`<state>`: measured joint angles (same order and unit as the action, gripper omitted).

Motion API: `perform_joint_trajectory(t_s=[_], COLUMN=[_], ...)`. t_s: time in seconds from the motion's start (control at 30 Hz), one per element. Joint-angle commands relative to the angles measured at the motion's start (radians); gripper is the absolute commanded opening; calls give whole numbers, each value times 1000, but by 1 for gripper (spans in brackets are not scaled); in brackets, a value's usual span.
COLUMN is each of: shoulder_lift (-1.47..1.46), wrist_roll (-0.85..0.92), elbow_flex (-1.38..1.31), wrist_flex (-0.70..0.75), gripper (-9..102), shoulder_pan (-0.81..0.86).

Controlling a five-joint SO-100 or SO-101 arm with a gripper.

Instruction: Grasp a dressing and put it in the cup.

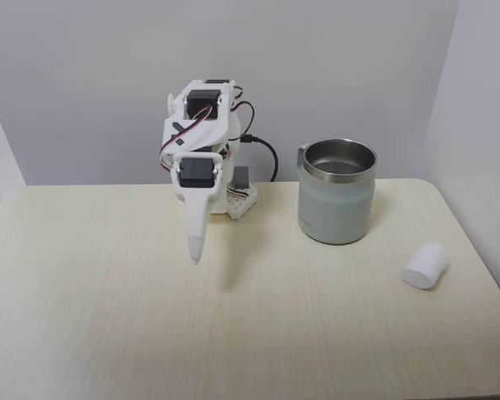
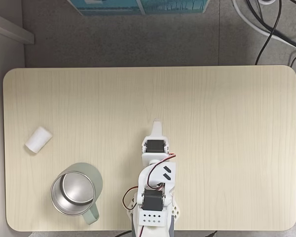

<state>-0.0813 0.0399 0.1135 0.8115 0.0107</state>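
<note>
So in a fixed view from the front, the white plastic two-finger gripper (image 1: 195,254) is hanging point-down left of centre, over the pale wood-grain table (image 1: 108,317), and its fingers are looking pressed together with nothing in them. The big pale grey-green mug with the shiny steel rim (image 1: 337,193) is standing upright right of centre, well apart from the gripper. The small white roll of gauze dressing (image 1: 425,265) is lying on its side at the lower right, near the table's right edge, apart from the mug.

Looking down in a fixed view from above, the arm is sitting at the bottom centre with the gripper (image 2: 157,124) pointing up the frame, again closed and empty. The mug (image 2: 75,192) is sitting at the lower left, handle toward the bottom edge. The dressing (image 2: 38,139) is lying at the left, above the mug and not touching it, on the table (image 2: 212,98).
</note>
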Motion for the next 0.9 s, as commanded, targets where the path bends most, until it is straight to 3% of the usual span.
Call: perform_joint_trajectory(t_s=[0.0,0.53,0.87], shoulder_lift=[-5,-5,-5], wrist_roll=[6,8,49], elbow_flex=[11,11,153], wrist_flex=[0,0,149], gripper=[0,0,0], shoulder_pan=[-15,-17,-55])
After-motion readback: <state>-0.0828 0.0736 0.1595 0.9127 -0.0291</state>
